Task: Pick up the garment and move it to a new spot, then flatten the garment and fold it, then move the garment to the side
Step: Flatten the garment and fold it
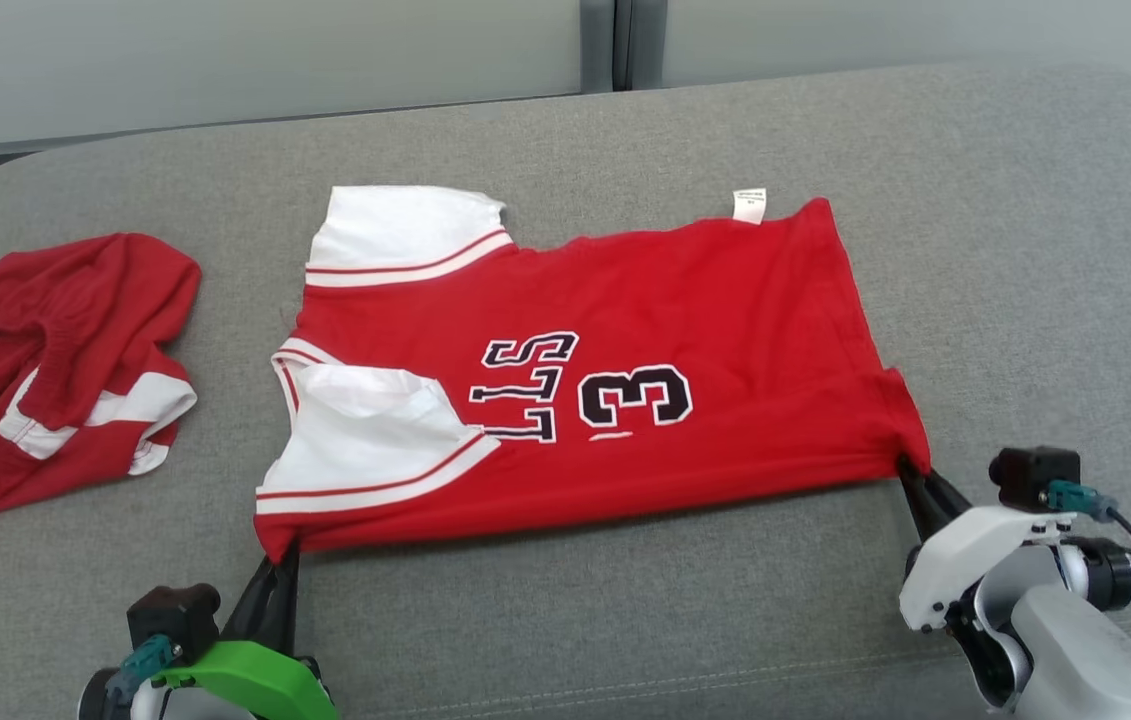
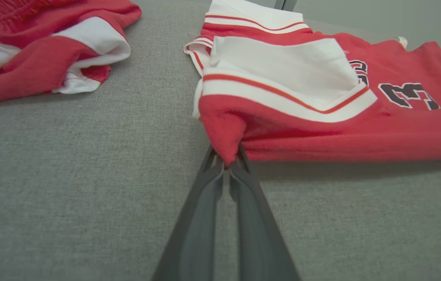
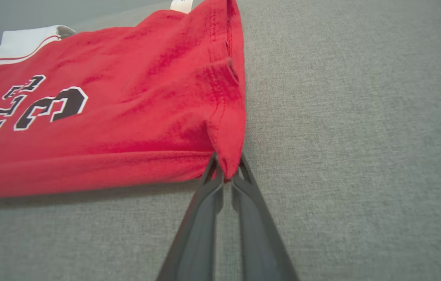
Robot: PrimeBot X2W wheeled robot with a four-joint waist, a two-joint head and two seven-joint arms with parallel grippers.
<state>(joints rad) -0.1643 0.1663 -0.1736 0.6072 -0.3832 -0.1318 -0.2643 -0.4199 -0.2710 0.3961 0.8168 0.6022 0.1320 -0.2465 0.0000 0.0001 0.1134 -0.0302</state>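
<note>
The garment (image 1: 615, 380) is a red jersey with white sleeves and black lettering, spread flat on the grey cushion, sleeves to the left and hem to the right. My left gripper (image 1: 280, 552) is shut on its near left corner, below the white sleeve (image 2: 282, 66); the fabric bunches between the fingertips of the left gripper (image 2: 227, 164). My right gripper (image 1: 910, 470) is shut on the near right hem corner, where the red cloth (image 3: 126, 117) pinches into the right gripper (image 3: 226, 177). Both pinched corners are lifted slightly off the surface.
A second red and white garment (image 1: 45, 370) lies crumpled at the cushion's left, also in the left wrist view (image 2: 45, 47). The grey cushion (image 1: 1025, 250) has bare room to the right and in front. A pale wall stands behind.
</note>
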